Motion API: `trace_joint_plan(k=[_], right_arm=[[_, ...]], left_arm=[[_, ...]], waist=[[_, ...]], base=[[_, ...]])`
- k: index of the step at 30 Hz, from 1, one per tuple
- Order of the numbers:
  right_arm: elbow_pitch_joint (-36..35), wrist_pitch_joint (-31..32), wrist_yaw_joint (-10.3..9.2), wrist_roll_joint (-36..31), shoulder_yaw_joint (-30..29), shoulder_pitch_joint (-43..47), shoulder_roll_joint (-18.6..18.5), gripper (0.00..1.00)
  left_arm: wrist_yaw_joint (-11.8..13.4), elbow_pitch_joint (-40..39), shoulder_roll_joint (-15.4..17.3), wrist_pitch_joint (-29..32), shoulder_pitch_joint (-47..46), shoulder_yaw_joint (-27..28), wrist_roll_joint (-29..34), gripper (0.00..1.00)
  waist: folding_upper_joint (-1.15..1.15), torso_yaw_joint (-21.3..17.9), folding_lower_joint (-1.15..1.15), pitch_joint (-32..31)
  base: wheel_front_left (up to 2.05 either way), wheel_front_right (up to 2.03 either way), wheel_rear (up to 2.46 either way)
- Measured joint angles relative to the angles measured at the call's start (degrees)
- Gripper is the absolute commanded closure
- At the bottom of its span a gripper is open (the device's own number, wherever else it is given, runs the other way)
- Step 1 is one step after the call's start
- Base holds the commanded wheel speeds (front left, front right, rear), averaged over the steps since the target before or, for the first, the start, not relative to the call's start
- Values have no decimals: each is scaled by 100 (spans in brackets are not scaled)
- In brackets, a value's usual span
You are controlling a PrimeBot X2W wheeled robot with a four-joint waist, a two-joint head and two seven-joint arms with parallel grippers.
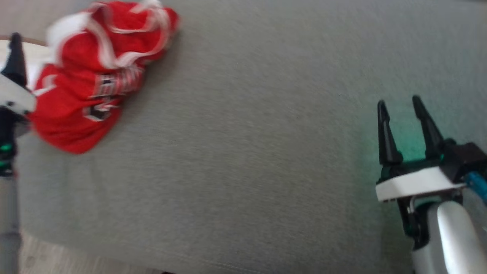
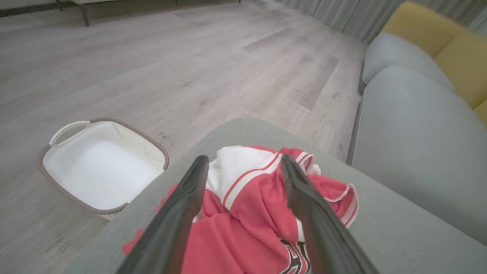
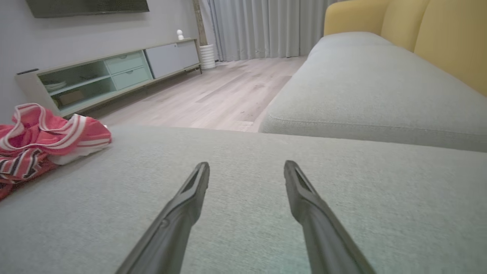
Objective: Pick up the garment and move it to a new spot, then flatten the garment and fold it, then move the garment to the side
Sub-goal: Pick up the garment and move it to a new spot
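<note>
**Left hand poised over the crumpled jersey, ready for the first pick**

Left hand (image 2: 243,167) hangs with its two long dark fingers spread wide, nothing between them, directly above the crumpled red jersey with white trim and dark lettering (image 2: 247,213). The garment lies in a heap just ahead of and beneath those fingertips, near the corner of the grey fabric ottoman (image 2: 399,236). Beyond the hand and off to its left in the wrist view, a white plastic laundry basket with a brown rim (image 2: 102,167) stands on the pale wood floor (image 2: 171,68).

Right hand (image 1: 399,104) is likewise spread and empty, hovering over bare cushion; the jersey sits well off to its left.

To do the pick well, I would bring the left hand straight down so both fingers straddle a raised fold, ideally the thick white-banded edge nearest the tips, rather than pinching flat cloth. Closing on a single ridge should lift the whole bundle cleanly. Snagging several loose layers risks a tangled drop and harder flattening afterwards.
</note>
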Motion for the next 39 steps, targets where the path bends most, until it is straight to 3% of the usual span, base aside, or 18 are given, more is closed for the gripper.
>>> trace_joint_plan(k=[5, 11, 12, 13, 19, 27, 32, 39], right_arm=[[-225, 24, 0, -25, 30, -271, -7, 0], [-248, -30, 0, 25, 55, -346, -9, 0], [-241, -36, 0, 32, 58, -355, -9, 0], [-223, -59, 0, 40, 57, -371, -9, 0], [-32, -166, 0, 131, 57, -411, -9, 0], [390, -349, 0, 466, 137, -205, -9, 0], [641, -439, 0, 701, 212, 112, -5, 0], [775, -489, 0, 839, 280, 253, -3, 0]], left_arm=[[237, 344, 343, 458, -172, 216, -74, 0], [673, 573, 421, 981, -59, 380, -208, 0], [736, 603, 457, 1067, -13, 379, -204, 57], [809, 584, 512, 1137, 48, 359, -144, 100], [839, 175, 916, 989, 320, 292, 274, 100], [312, -439, 1302, 410, -172, -25, 655, 100], [-104, -731, 1173, 376, -1026, -459, 519, 100], [-446, -1072, 366, 313, -2099, -1204, 300, 100]], waist=[[0, -548, 0, 599], [0, -1266, 0, 1180], [0, -1349, 0, 1233], [0, -1421, 0, 1274], [0, -1598, -2, 1128], [0, -1482, -3, 202], [0, -1450, -4, -499], [0, -1650, -4, -1241]], base=[[0, 0, 0], [0, 0, 0], [0, 0, 0], [0, 0, 0], [0, 0, 0], [0, 0, 0], [0, 0, 0], [0, 0, 0]])
